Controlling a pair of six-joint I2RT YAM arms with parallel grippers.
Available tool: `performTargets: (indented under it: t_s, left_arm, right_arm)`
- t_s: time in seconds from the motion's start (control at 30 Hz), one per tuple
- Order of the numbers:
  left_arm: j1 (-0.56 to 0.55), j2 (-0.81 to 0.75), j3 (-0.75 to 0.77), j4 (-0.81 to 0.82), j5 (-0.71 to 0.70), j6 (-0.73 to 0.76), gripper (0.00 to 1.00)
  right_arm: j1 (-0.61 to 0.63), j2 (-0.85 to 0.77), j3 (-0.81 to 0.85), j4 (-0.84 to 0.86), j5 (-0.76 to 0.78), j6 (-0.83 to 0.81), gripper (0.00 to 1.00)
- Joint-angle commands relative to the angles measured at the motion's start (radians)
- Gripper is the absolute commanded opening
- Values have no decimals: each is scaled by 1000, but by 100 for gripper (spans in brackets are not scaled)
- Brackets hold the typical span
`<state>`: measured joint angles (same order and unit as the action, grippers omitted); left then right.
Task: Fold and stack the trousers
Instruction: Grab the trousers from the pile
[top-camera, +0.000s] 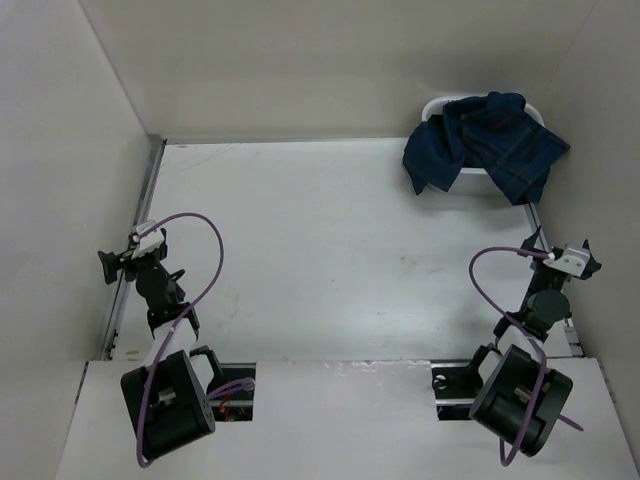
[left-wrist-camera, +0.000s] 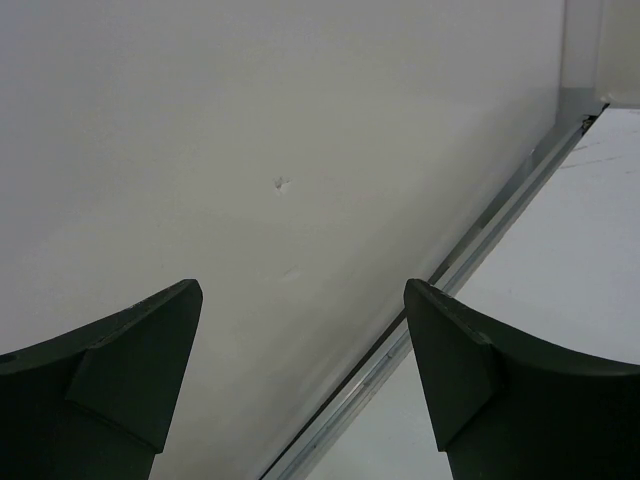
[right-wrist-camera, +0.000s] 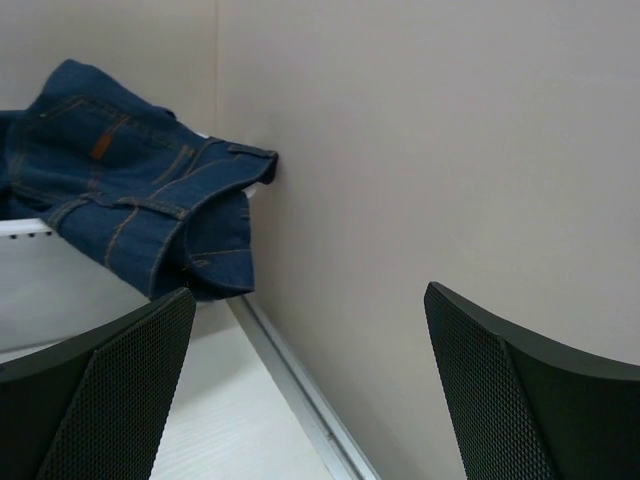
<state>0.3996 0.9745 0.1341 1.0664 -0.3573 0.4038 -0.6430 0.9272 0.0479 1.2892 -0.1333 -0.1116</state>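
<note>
The dark indigo denim trousers (top-camera: 487, 142) lie bunched over a white basket (top-camera: 470, 183) at the far right corner of the table, hanging over its rim. They also show in the right wrist view (right-wrist-camera: 140, 190), with a small tan patch at the waistband. My left gripper (top-camera: 122, 262) is open and empty at the table's left edge, facing the left wall; in its own view (left-wrist-camera: 300, 375) the jaws stand wide apart. My right gripper (top-camera: 575, 255) is open and empty at the right edge, well short of the trousers; its jaws (right-wrist-camera: 305, 385) stand wide apart.
White walls enclose the table on the left (left-wrist-camera: 200, 150), back and right (right-wrist-camera: 450, 150). Metal rails run along the left edge (left-wrist-camera: 420, 320) and right edge (right-wrist-camera: 300, 400). The arm bases stand at the near edge with purple cables looping above them.
</note>
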Motion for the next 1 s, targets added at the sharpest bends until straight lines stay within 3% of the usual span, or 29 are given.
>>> performTargets:
  t_s: [0.0,0.17,0.27,0.37,0.43,0.53,0.6,0.67,0.73,0.8,0.87,0.97]
  left_arm:
    - [14,6,13,66,14,-16,83]
    - [18,9,13,66,14,-19,83]
    - [31,6,13,66,21,-29,83]
    - [38,18,16,66,23,-31,83]
    - [43,29,22,69,20,-31,83]
    - [52,38,32,58,18,-34,83]
    - [58,38,33,56,21,-39,83]
    - [64,39,36,52,23,-43,83]
    - [71,43,41,44,23,-49,83]
    - [77,46,48,34,23,-54,84]
    - [80,47,55,21,24,-59,84]
    - [84,50,64,1,24,-63,84]
  right_arm:
    - [-7,-11,-89,190,-95,-5,100]
    - [-7,-5,-91,196,-103,-13,100]
    - [-33,-23,-27,118,-25,21,100]
    - [1,-267,36,-21,-35,-5,100]
    - [117,-352,215,-202,-77,-11,100]
    - [356,-164,578,-533,-45,-45,100]
    - [474,20,805,-797,-20,-184,100]
    - [525,131,895,-889,26,-250,100]
    - [556,252,950,-860,149,-289,100]
    - [572,317,1022,-838,312,-167,100]
    - [550,392,1154,-991,446,67,100]
    - [475,514,1317,-1302,350,300,100]
